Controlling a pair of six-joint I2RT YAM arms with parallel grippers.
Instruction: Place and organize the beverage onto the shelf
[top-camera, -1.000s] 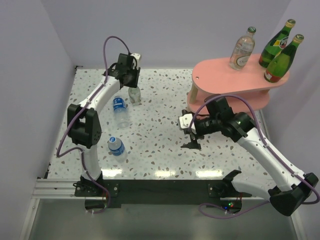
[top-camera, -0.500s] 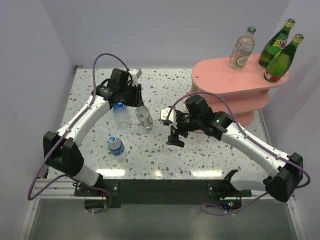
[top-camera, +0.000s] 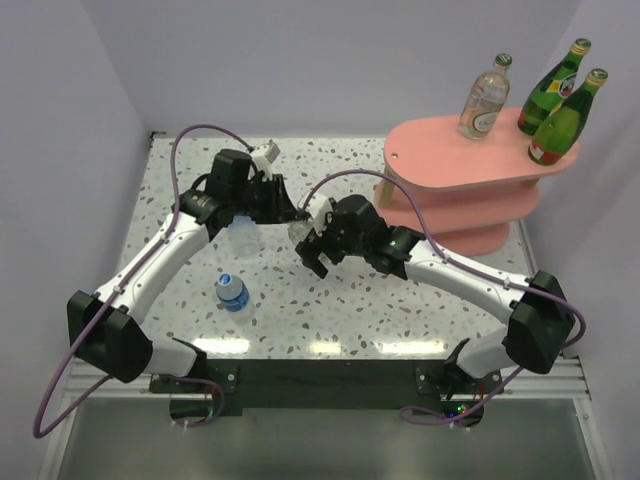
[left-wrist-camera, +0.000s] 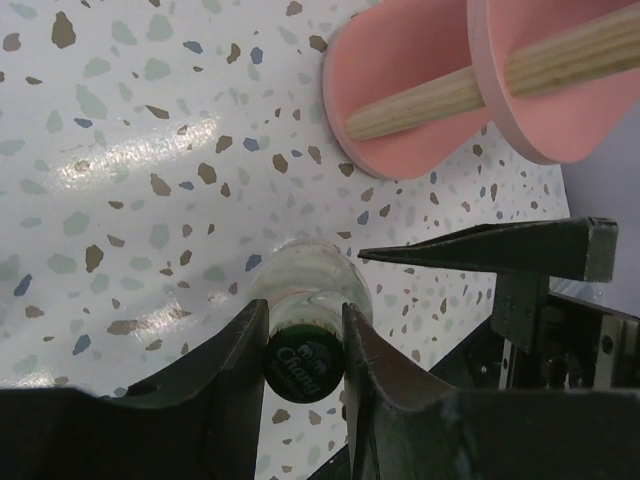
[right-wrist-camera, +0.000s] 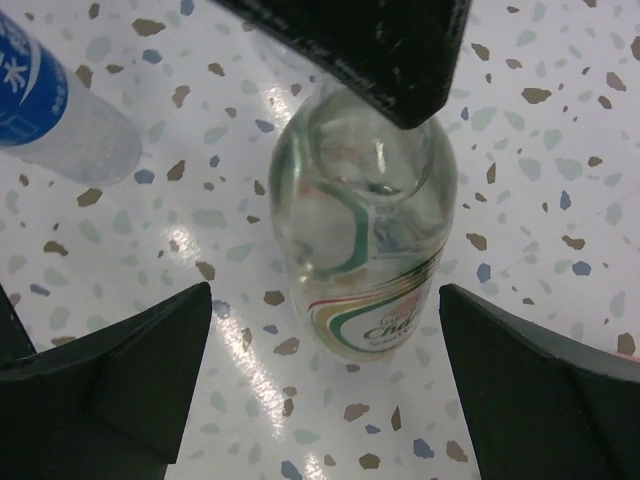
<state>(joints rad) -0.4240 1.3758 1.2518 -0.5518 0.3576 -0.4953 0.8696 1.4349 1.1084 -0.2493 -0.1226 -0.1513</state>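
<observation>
My left gripper (top-camera: 291, 216) is shut on the green cap (left-wrist-camera: 303, 368) of a clear bottle (top-camera: 299, 233), holding it tilted by the neck at mid-table. My right gripper (top-camera: 311, 247) is open, with one finger on each side of that bottle's body (right-wrist-camera: 365, 230) and not touching it. The pink shelf (top-camera: 440, 160) stands at the back right. Its top board holds another clear green-capped bottle (top-camera: 485, 95) and two dark green gold-capped bottles (top-camera: 553, 88) (top-camera: 565, 122). One blue-label bottle (top-camera: 240, 228) lies under my left arm. Another (top-camera: 231, 292) stands front left.
The shelf's lower boards (left-wrist-camera: 400, 90) and a wooden post (left-wrist-camera: 430, 100) show just beyond the held bottle in the left wrist view. The standing blue-label bottle (right-wrist-camera: 40, 100) is at the left of the right wrist view. White walls enclose the table.
My left arm has carried the clear bottle from the back left towards the table's middle. My right arm has swung left, and its open fingers now flank the bottle.
</observation>
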